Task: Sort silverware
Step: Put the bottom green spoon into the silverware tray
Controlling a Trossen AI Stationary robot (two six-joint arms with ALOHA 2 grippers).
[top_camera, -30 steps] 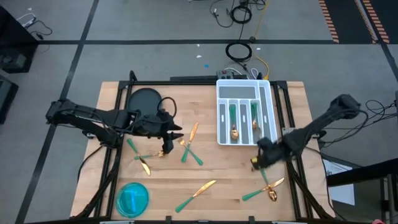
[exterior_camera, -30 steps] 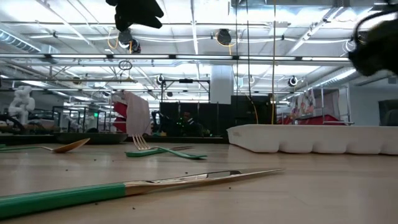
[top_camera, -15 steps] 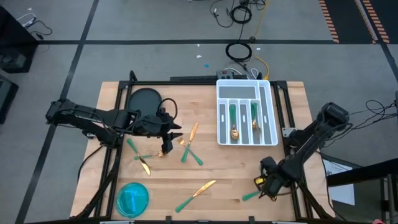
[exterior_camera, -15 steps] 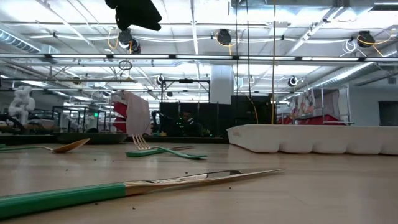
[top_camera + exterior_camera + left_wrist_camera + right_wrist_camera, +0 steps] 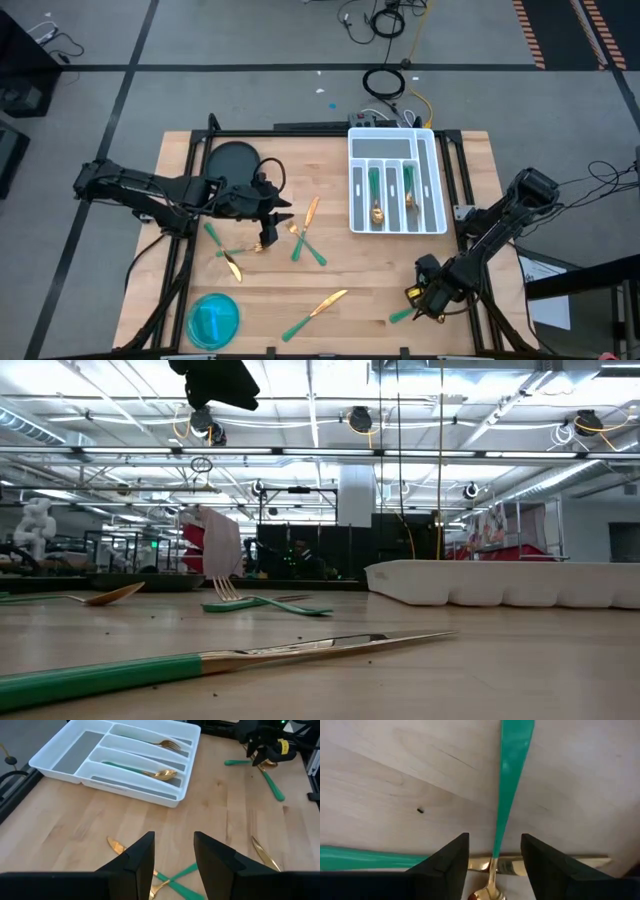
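Note:
Gold-headed silverware with green handles lies scattered flat on the wooden table. My right gripper [image 5: 425, 298] is low at the near right, open. In the right wrist view its fingers [image 5: 495, 840] stand either side of a spoon's green handle [image 5: 512, 765], just above its gold neck, where it crosses a second piece [image 5: 365, 859]. My left gripper [image 5: 272, 222] hovers open at the table's left middle, above crossed silverware [image 5: 305, 245]; its fingers [image 5: 173, 837] hold nothing. A fork [image 5: 167, 743] and a spoon [image 5: 160, 774] lie in the white tray [image 5: 352, 180].
A knife [image 5: 318, 308] lies near the near edge and shows close up in the low view [image 5: 230, 660]. Another knife [image 5: 312, 210] and a spoon pair [image 5: 228, 255] sit mid-left. A blue bowl [image 5: 214, 318] stands at the near left corner, and a black round object [image 5: 232, 160] at the far left.
My right gripper has swung from beside the tray's near end toward the table's near edge and down, onto the crossed pieces at the near right. It left the low view's upper right. It has stayed nearly still for the last half second. The silverware has not moved.

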